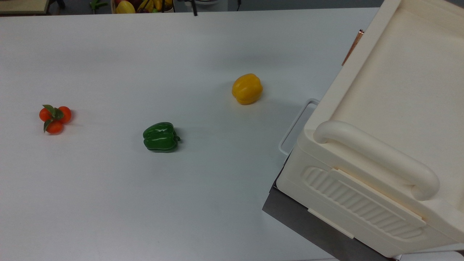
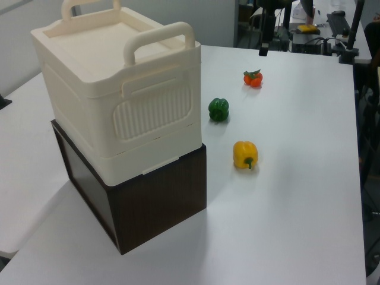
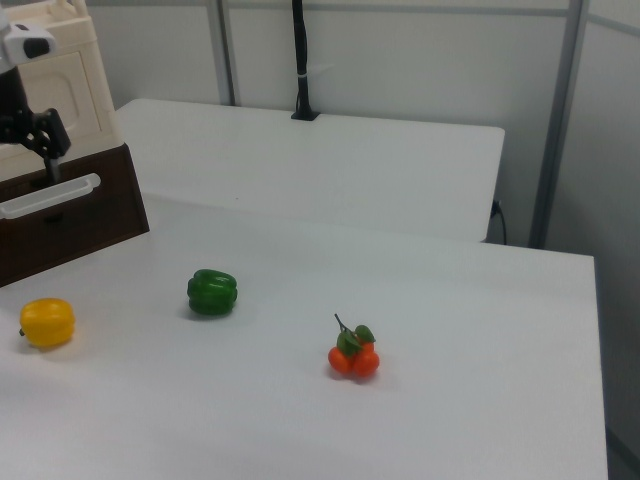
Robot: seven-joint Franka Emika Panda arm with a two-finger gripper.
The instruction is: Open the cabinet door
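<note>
**Door side unobstructed, gripper away from the cabinet**

Top view, left to right: orange fruit cluster, green pepper, yellow pepper, then the cream cabinet at the table's right end. The three are well apart, with wide bare surface near and far of them. The yellow pepper lies nearest the cabinet.

The cabinet door is on the cabinet side facing the peppers. The top view gives its copper handle edge-on; the right view gives the inset face. The left view shows the ribbed side panel and the dark brown box underneath.

In the right view the gripper only appears in front of the door, above a white bar on the brown box. Open or closed: can't tell.

Cabinet contents are hidden. A basket past the far edge holds fruit.
</note>
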